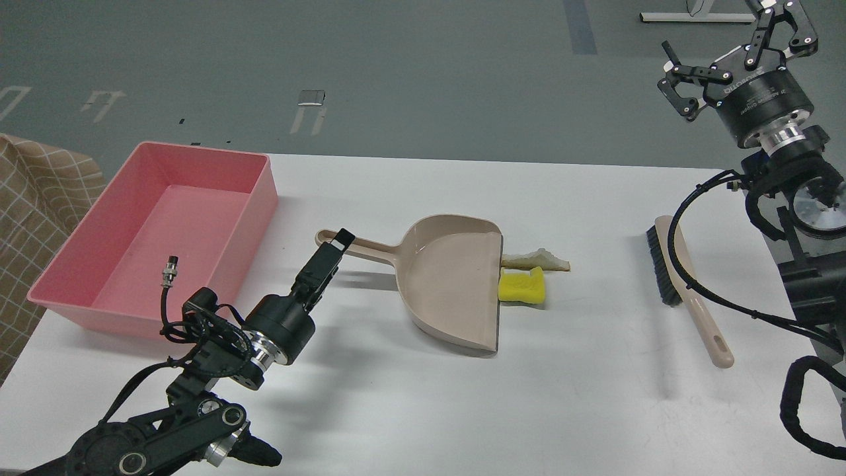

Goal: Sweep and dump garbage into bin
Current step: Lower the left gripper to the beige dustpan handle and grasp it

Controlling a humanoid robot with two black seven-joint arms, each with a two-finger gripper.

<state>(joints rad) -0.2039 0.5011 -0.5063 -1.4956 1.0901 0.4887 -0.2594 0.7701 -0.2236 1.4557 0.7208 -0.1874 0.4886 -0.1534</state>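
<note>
Now, at the left of the frame, the large pink plastic tub is seen empty. The left gripper is held by the handle of the beige plastic dustpan; whether it grips cannot be told. The yellow sponge and the white bread-like wedge lie touching the pan's open right edge. Further right, the black-bristled brush lies below the spread, empty right gripper, the nearer arm.

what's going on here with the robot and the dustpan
A two-armed robot is set up to sweep scraps into a bin. Its left pincer is by the handle of the beige dustpan, which lies flat on the white table. The yellow sponge and the bread wedge sit right at the pan's open edge. The brush lies untouched to the right, with the right pincer raised open above it. The pink bin holds no scraps.
</note>
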